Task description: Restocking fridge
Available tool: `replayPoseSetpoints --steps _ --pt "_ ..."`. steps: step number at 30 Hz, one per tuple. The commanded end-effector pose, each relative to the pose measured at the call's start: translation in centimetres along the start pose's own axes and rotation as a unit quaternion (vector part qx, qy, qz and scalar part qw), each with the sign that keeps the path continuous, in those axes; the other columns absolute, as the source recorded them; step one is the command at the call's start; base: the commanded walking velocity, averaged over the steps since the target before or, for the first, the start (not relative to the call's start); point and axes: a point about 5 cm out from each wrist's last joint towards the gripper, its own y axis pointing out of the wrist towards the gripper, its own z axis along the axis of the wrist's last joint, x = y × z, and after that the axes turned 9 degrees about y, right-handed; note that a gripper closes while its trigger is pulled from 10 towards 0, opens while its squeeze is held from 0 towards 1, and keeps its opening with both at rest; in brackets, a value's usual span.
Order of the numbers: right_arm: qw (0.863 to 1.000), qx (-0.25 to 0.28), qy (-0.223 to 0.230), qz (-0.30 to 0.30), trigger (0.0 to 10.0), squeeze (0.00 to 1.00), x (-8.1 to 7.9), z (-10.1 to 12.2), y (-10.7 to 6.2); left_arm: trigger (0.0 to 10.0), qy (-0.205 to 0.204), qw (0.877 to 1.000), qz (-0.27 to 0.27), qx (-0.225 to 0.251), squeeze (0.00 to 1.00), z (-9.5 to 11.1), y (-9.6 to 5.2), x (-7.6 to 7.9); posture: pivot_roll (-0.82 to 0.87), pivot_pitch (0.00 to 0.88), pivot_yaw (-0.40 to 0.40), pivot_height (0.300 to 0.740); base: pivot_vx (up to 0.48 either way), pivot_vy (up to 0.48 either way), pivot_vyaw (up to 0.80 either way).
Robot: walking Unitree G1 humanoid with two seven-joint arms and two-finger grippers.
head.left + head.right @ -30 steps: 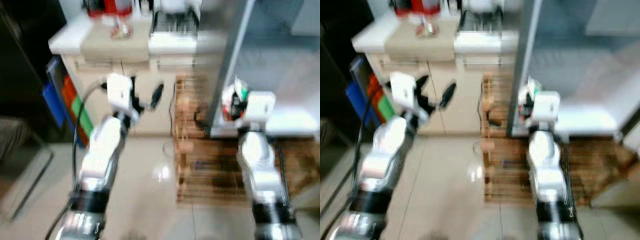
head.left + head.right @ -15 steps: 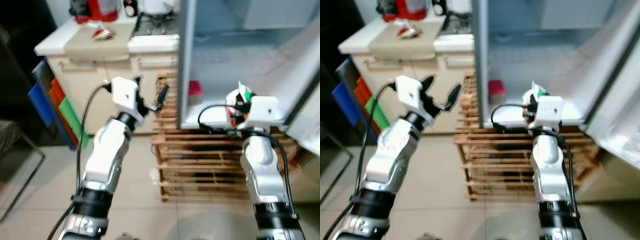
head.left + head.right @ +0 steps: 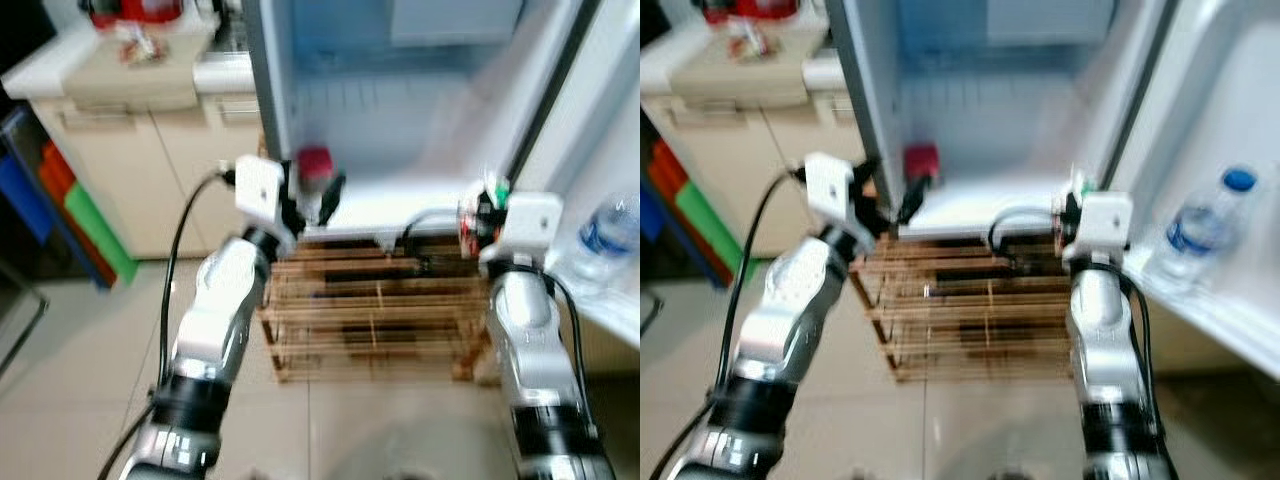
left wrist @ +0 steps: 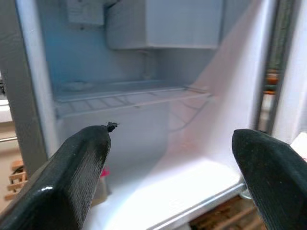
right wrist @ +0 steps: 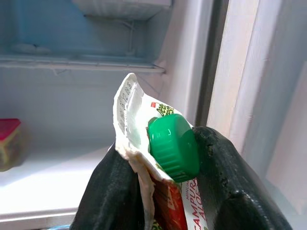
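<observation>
Open fridge floor (image 3: 420, 190), red-lidded jar (image 3: 314, 172) at its left.

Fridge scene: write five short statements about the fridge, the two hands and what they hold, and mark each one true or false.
1. The right hand is shut on a carton with a green cap. True.
2. The left hand holds a bottle. False: its fingers are spread apart with nothing between them.
3. The fridge stands open before the robot. True.
4. A water bottle with a blue cap sits in the open door's shelf on the robot's right. True.
5. The fridge's bottom shelf holds nothing. False: a small red-lidded container sits at its left.
</observation>
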Motion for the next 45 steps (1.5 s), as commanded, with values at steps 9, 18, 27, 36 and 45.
replayPoseSetpoints --steps 9,18,27,36,45 --pt "1.0 -0.001 0.006 0.022 10.0 0.09 -1.0 0.1 0.1 10.0 0.016 1.0 -0.012 0.006 0.0 0.4 -0.2 -0.1 -0.05 0.0 0.059 0.74 0.48 0.0 0.0" --pt "0.999 -0.008 0.01 0.037 10.0 0.09 -1.6 -0.1 0.1 10.0 0.018 1.0 -0.018 0.012 0.0 0.7 -0.1 0.0 -0.05 0.0 0.059 0.74 0.48 0.0 0.0" --pt "0.994 -0.091 0.021 0.058 10.0 0.07 -3.1 -2.4 1.4 10.0 0.038 0.995 -0.095 0.015 0.0 2.1 -0.7 0.6 0.0 0.0 0.055 0.74 0.0 0.0 0.0" --pt "0.993 -0.105 0.004 0.057 10.0 0.07 -5.1 -3.4 2.5 10.0 -0.004 0.975 -0.221 0.014 0.0 4.1 -4.5 2.2 0.1 0.0 0.07 0.74 0.0 0.0 0.0" --pt "0.995 -0.08 -0.04 0.041 10.0 0.06 -6.8 -3.2 4.0 10.0 0.012 0.969 -0.243 -0.043 0.0 4.6 -7.6 1.8 0.18 0.074 0.097 0.74 0.0 0.0 0.0"
